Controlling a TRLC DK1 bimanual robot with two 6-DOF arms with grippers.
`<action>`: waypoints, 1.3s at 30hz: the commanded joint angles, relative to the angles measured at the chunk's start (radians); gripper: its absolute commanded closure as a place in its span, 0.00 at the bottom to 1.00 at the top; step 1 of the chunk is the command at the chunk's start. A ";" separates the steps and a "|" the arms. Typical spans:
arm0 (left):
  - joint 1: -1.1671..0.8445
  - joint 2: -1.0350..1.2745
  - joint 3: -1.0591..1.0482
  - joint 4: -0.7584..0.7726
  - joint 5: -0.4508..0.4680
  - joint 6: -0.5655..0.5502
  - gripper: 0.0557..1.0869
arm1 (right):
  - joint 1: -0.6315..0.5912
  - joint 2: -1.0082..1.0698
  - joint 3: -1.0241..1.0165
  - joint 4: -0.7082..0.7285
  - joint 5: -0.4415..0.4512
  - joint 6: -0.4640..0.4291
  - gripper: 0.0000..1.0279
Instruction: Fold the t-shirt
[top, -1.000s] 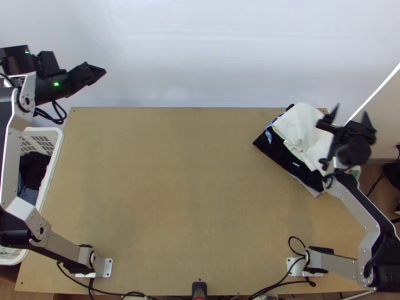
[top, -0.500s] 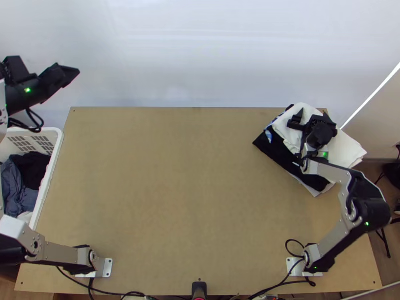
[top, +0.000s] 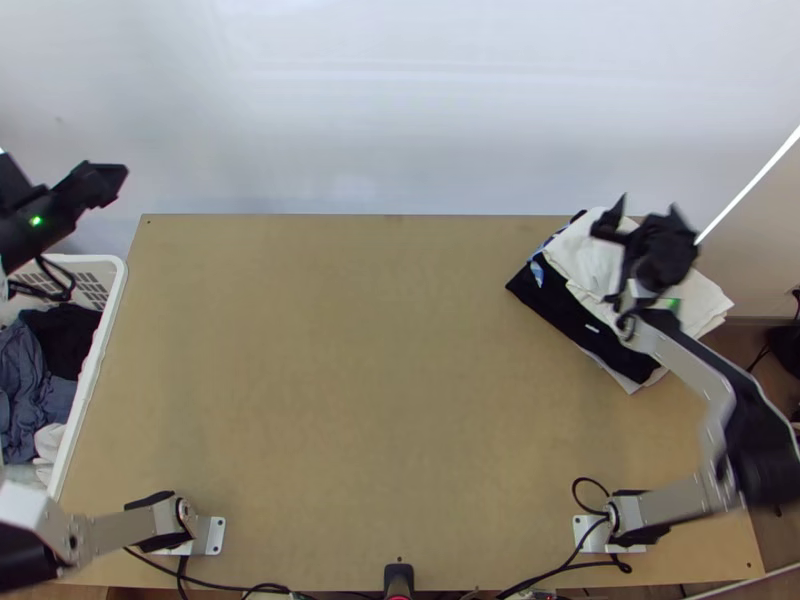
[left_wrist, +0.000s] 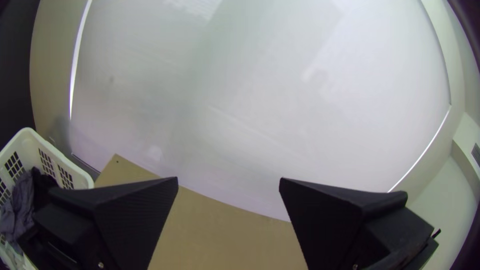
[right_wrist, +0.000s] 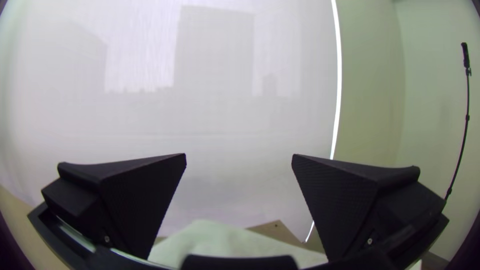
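Note:
My left gripper (top: 110, 180) is up beyond the table's far left corner, near the basket, and its fingers are spread apart in the left wrist view, where the gripper (left_wrist: 229, 185) holds nothing. Over the pile at the far right, my right gripper (top: 648, 212) hangs above a white cloth (top: 587, 248). The right wrist view shows this gripper (right_wrist: 239, 160) open, with nothing between its fingers and the white cloth (right_wrist: 215, 242) beyond. The white cloth lies folded on a black cloth (top: 562, 308); which of these is the t-shirt I cannot tell.
At the left edge, a white laundry basket (top: 100, 345) holds a bunched blue-grey garment (top: 28, 375), a black one (top: 68, 335) and some white cloth (top: 48, 443). The wooden table (top: 370, 370) spans between the arm bases. Cables lie by both bases.
My left gripper has moved left and slightly nearer the table's near side. My right gripper went left over the pile, then shifted slightly right. The pile lies as before.

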 joint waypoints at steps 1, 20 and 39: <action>0.070 -0.205 -0.239 0.244 -0.057 -0.002 0.04 | 0.003 -0.445 -0.006 -0.064 -0.004 0.029 0.04; 0.391 -1.233 -1.088 0.796 -0.132 0.102 0.04 | 0.014 -1.324 -0.345 -0.112 -0.212 -0.055 0.04; 0.052 -1.326 -1.635 0.991 -0.343 0.317 0.04 | 0.163 -1.484 -0.922 -0.107 -0.278 -0.026 0.04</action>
